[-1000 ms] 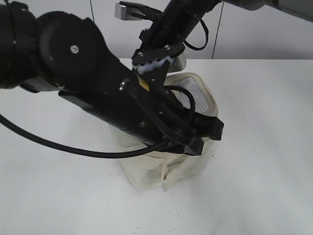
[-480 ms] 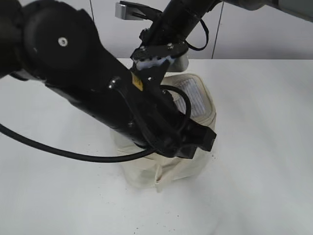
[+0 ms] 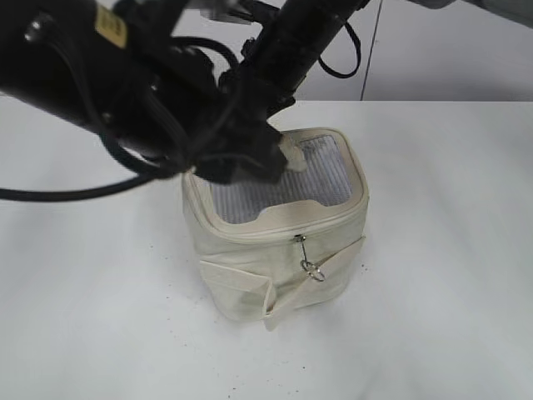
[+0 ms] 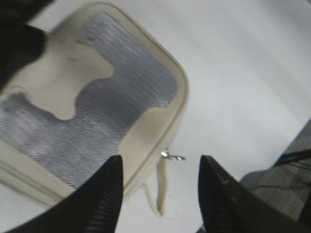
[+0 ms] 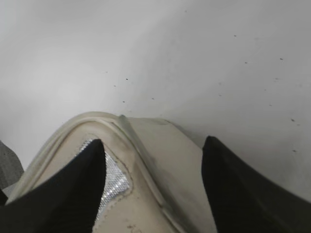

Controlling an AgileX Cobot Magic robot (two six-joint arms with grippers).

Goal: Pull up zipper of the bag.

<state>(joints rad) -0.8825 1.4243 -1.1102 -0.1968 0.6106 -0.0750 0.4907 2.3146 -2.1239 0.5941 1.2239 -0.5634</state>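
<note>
- Exterior view: we saw the bag standing upright on the white table, top panel facing up; it was boxy, cream leatherette with rounded corners and a grey ribbed window; the zipper ran round the top rim, its silver ringed pull hanging down the front; a yellow label on the left arm was unreadable.
- Left wrist view: the left gripper hovered spread wide above the bag's rim, gripping nothing; the pull lay between its fingers.
- Right wrist view: the right gripper was spread wide over the bag's corner, gripping nothing.
</note>
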